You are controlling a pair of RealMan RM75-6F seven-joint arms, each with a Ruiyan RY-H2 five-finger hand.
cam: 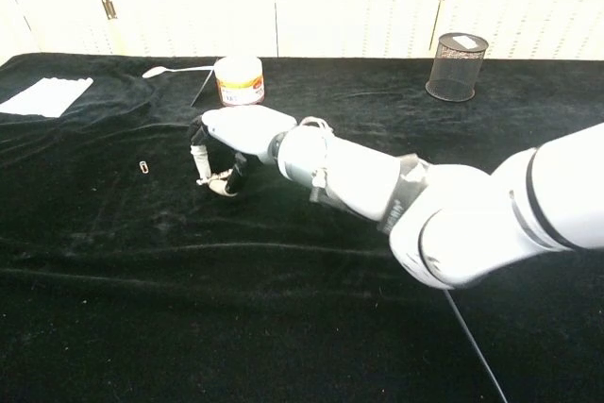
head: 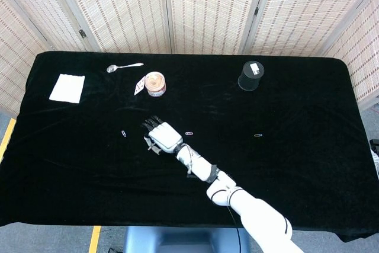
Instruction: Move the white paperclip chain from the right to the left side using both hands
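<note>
Fingers (cam: 201, 153) of the right hand (head: 162, 136) are pointing down at the black table (head: 308, 111), curled together around a small white paperclip chain (cam: 223, 182) that is dangling at their tips just over the cloth. In the head view the chain is showing only as a pale fleck at the hand's left edge (head: 150, 145), so how it is held there is hard to tell. The hand is hovering a little left of the table's middle, with the white arm (cam: 396, 195) reaching back toward the near edge on the right. The left hand is not appearing in either view.

A single paperclip (head: 189, 133) is lying just right of the hand, apart from it. Another paperclip (head: 123, 133) is lying to the left, well apart, and a third (head: 258, 135) is sitting far out toward the right side. Toward the far edge, behind the hand, a small round tub (head: 155, 83) is standing with a playing card (head: 138, 86) leaning at its left. A spoon (head: 123, 66) is lying near the far edge, and a white napkin (head: 67, 87) is lying near the far left corner. A black mesh cup (head: 251, 76) is standing upside down toward the far right.
</note>
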